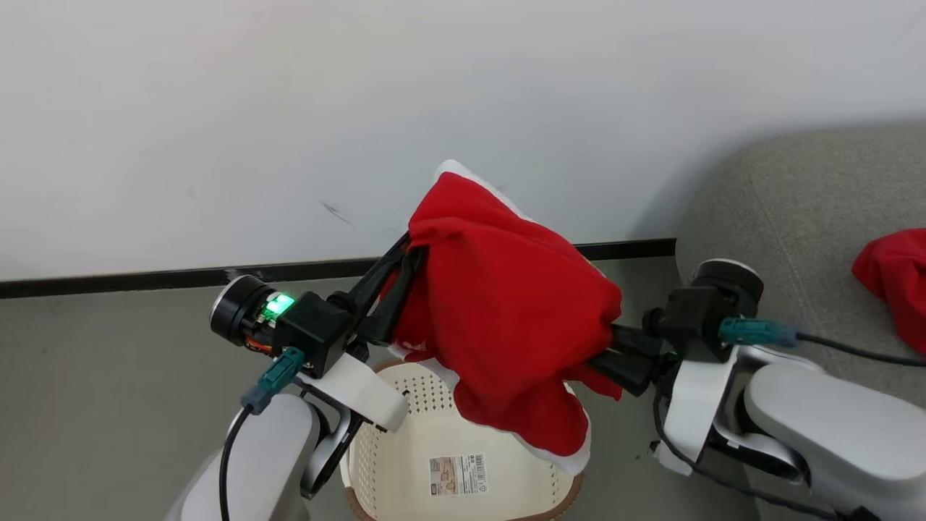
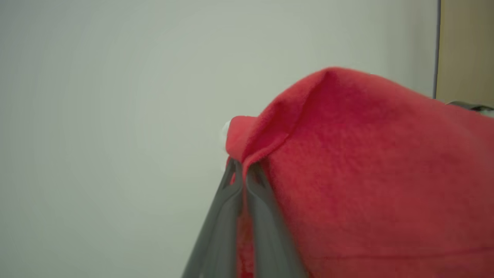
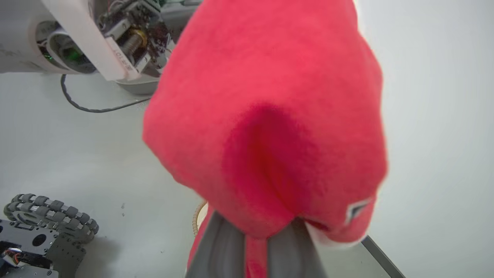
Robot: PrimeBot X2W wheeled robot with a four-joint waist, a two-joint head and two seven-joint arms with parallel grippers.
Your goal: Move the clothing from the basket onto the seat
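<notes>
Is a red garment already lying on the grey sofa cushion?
Yes, a red garment lies on the grey sofa cushion at the head view's right edge.

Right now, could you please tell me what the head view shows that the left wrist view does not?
The head view adds the basket under the lifted garment, the grey seat, and a second red garment lying on it. The left wrist view adds a beige panel at its right edge. Both show the left pincer shut on a fold of the lifted garment, against the pale wall.
</notes>
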